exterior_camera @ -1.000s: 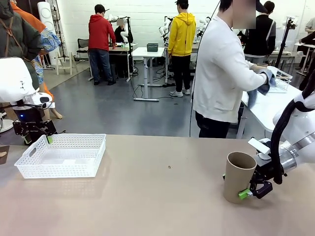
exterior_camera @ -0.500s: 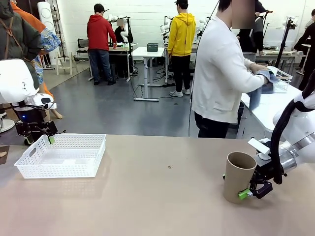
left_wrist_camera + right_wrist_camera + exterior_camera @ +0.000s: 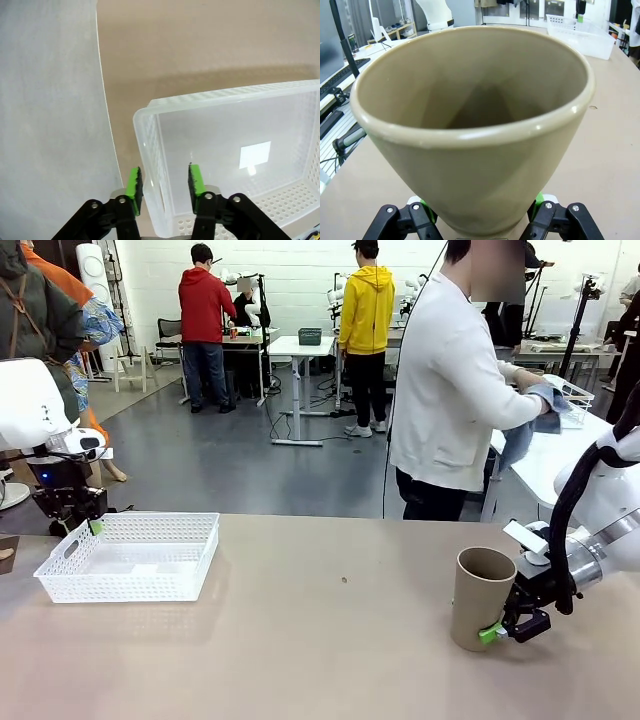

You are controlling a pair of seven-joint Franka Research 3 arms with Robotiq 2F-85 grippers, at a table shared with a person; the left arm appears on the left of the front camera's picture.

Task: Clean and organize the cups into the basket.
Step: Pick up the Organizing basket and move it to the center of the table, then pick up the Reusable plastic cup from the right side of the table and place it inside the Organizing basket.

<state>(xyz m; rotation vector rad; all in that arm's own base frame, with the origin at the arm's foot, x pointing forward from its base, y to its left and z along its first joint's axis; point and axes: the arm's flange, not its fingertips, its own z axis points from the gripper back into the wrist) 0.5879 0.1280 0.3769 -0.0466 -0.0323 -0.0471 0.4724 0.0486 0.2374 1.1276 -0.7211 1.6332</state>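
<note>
left end effector [image 3: 163, 182]: closing around basket [image 3: 260, 92] end wall
right end effector [image 3: 481, 214]: gripping tan cup [image 3: 480, 590] near its base

I can read no text, brand, number or sign in any view from my station. The pale rectangle [image 3: 255, 155] on the basket [image 3: 225, 95] floor looks blank, and the cup [image 3: 470, 165] wall shows me no print.

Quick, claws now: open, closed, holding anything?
Left claw: partly open, closing around the white basket rim, not holding it yet.
Right claw: closed on the tan cup.
</note>
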